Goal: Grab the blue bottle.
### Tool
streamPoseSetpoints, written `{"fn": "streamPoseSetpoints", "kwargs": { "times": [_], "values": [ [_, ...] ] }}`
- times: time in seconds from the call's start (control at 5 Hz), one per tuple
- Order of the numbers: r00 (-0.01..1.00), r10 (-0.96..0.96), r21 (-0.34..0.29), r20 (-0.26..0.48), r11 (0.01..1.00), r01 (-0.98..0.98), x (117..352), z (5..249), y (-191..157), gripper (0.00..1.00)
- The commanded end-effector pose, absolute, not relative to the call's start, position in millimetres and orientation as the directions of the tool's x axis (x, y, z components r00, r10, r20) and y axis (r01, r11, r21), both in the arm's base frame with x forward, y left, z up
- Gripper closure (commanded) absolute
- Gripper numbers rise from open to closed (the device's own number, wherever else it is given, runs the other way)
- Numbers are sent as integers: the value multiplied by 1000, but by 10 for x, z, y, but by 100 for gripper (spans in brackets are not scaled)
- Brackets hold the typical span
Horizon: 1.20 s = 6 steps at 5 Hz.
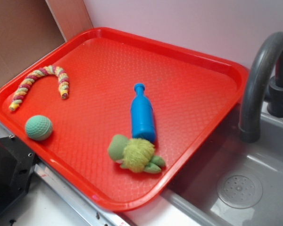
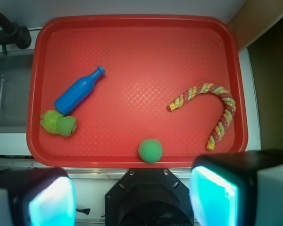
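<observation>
Wrist view: claw [image 2: 132, 197] spread wide, high above tray [image 2: 132, 28].

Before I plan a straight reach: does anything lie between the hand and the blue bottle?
No. In the wrist view only bare red tray lies between the hand and the blue bottle; the green ball sits off to the side.

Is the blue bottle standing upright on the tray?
No, the blue bottle lies on its side on the red tray, its base against the green plush toy.
</observation>
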<state>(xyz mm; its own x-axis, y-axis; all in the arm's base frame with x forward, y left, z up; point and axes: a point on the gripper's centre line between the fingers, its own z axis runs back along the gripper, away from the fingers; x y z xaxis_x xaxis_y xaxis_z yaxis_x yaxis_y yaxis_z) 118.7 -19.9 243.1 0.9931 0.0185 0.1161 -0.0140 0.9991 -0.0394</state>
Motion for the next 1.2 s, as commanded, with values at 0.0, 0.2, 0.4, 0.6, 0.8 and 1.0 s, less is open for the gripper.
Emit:
{"fn": "streamPoseSetpoints", "kwargs": {
  "times": [0.0, 0.2, 0.4, 0.6, 0.8, 1.0],
  "values": [
    [993, 18, -39, 116, 999, -14, 1187, 2431, -199, 0],
    [955, 266, -62, 132, 964, -259, 1334, 2368, -173, 0],
    [861, 503, -122, 67, 861, -494, 1500, 2315, -148, 0],
    [785, 620, -160, 18, 777, -609, 1736, 2181, -188, 0],
    [774, 632, -171, 25, 766, -620, 2049, 1927, -392, 0],
    [800, 600, -175, 23, 790, -587, 2189, 1747, -575, 0]
  ]
}}
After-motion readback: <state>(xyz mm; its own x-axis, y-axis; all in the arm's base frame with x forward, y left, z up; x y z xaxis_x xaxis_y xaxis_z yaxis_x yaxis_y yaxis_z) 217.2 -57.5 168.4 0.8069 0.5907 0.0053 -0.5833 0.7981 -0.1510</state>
